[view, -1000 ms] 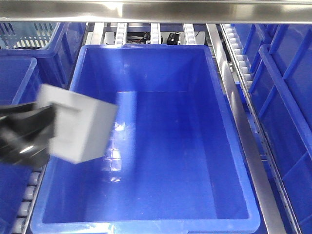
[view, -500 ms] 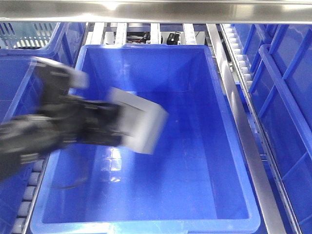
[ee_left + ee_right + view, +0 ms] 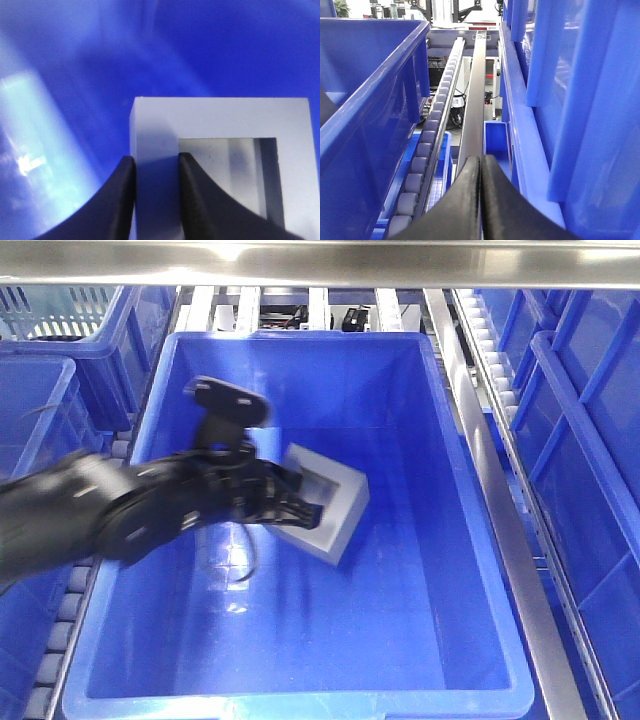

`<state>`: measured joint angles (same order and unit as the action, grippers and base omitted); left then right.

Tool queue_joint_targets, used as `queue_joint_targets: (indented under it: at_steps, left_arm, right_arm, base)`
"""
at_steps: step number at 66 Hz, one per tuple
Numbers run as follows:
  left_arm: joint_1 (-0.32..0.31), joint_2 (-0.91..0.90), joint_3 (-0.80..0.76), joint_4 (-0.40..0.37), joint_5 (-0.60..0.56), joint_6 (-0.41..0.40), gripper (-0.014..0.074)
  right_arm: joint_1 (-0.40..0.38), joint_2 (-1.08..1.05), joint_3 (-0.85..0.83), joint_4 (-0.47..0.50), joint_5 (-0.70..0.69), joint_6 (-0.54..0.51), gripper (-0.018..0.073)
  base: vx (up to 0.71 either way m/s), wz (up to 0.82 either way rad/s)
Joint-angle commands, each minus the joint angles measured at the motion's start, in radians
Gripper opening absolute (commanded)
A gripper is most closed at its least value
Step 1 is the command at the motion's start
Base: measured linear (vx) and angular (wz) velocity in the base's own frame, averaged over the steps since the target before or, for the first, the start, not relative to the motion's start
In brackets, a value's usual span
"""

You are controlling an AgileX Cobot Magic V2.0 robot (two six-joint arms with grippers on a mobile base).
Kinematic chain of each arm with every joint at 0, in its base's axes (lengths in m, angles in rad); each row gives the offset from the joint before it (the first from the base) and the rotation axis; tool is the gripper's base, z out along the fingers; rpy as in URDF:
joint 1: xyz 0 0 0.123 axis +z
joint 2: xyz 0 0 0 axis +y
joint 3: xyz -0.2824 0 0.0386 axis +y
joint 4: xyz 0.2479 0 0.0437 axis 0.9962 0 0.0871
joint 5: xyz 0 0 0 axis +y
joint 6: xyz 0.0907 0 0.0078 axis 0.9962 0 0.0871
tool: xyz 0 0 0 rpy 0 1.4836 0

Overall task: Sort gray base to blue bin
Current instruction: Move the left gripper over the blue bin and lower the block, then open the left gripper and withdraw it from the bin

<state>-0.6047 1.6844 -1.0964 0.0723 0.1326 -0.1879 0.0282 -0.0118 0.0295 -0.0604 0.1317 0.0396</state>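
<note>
Left end effector (image 3: pixel 300 508) clamped on gray base (image 3: pixel 328 502), fingers (image 3: pixel 122 200) pinching one wall of the frame around its square recess. Base hangs tilted inside blue bin (image 3: pixel 480 540), above the floor, near the bin's middle; can't tell if it touches the floor. Right end effector (image 3: pixel 480 200) fingers pressed together, holding nothing, parked beside the roller rail (image 3: pixel 427 165). Base looks rigid, light, matte, not slippery; the frame wall is a good pinch spot. Bin is glossy smooth plastic, sloped walls, rolled rim.
</note>
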Motion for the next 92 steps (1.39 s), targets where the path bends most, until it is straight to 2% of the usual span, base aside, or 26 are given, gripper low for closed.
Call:
queue_joint_targets:
  at_steps: [1, 10, 26, 36, 61, 68, 78, 83, 92]
  left_arm:
    - [-0.006, -0.008, -0.079, -0.006, -0.012, -0.004, 0.0109]
    - [-0.006, 0.025, -0.107, -0.007, 0.012, -0.005, 0.0169]
    - [-0.006, 0.036, -0.107, -0.011, 0.016, -0.006, 0.0347]
    - [-0.006, 0.028, -0.107, -0.018, 0.016, -0.006, 0.0412]
    - [-0.007, -0.085, -0.094, -0.014, 0.031, -0.003, 0.039]
    - [-0.007, -0.139, -0.029, -0.014, -0.068, -0.003, 0.0365]
    - [-0.007, -0.26, 0.151, -0.014, -0.261, -0.003, 0.0323]
    - [-0.007, -0.337, 0.238, -0.014, -0.296, -0.003, 0.0309]
    - [-0.007, -0.496, 0.351, -0.014, -0.29, -0.003, 0.0302]
  right_arm:
    - [-0.003, -0.012, 0.015, -0.006, -0.074, -0.006, -0.0009]
    - [-0.003, -0.012, 0.015, -0.006, -0.074, -0.006, -0.0009]
    - [-0.003, -0.012, 0.015, -0.006, -0.074, -0.006, -0.0009]
    - [-0.003, -0.012, 0.015, -0.006, -0.074, -0.006, -0.0009]
    - [-0.003, -0.012, 0.015, -0.006, -0.074, -0.006, -0.0009]
    - [-0.003, -0.012, 0.015, -0.006, -0.074, -0.006, -0.0009]
    - [-0.003, -0.012, 0.015, -0.006, -0.074, -0.006, -0.0009]
    - [-0.003, -0.012, 0.015, -0.006, -0.074, -0.006, -0.0009]
    - [-0.003, -0.012, 0.015, -0.006, -0.074, -0.006, -0.0009]
  base:
    - [0.0, 0.0]
    - [0.0, 0.0]
    - [0.0, 0.0]
    - [0.0, 0.0]
    - [0.0, 0.0]
    - [0.0, 0.0]
    - [0.0, 0.0]
    - [0.0, 0.0]
    - [0.0, 0.0]
